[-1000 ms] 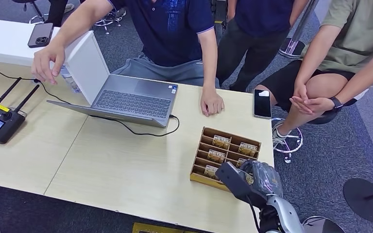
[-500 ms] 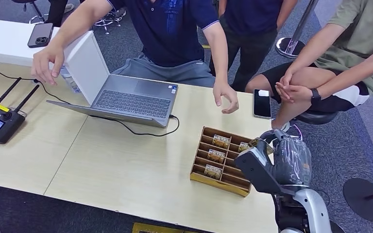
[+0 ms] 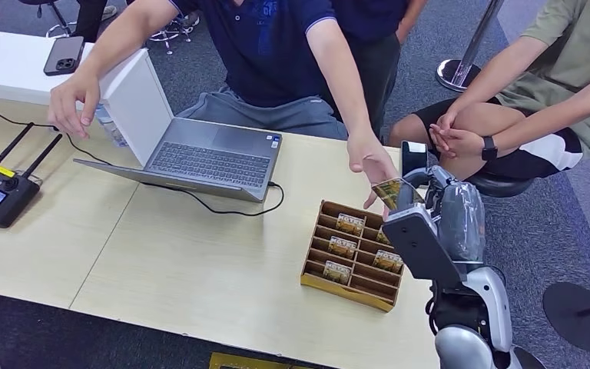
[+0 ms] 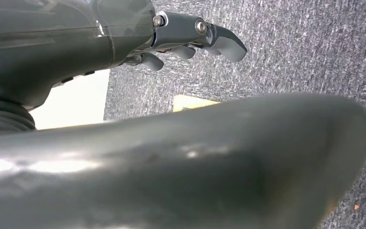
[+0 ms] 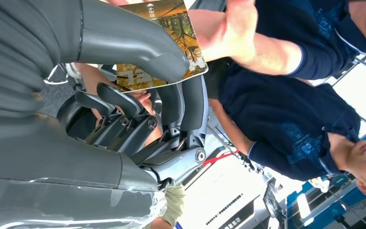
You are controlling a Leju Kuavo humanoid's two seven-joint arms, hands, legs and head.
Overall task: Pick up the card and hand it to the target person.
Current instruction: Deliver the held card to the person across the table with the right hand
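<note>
The right hand (image 3: 430, 207) has risen from the wooden card box (image 3: 353, 286) and now holds the card (image 3: 394, 192) up above the far right part of the table (image 3: 200, 261). The person's hand (image 3: 370, 160), which was resting on the table a second ago, has come over to the card and is almost touching its far edge. I judge that the handover is very close. The card is pinched between the thumb (image 5: 133, 40) and the dark fingers (image 5: 124, 102). Its long axis runs left to right, slightly tilted, with the free end toward the person. The left hand (image 4: 190, 36) hangs over the carpet, fingers loosely curled, holding nothing
</note>
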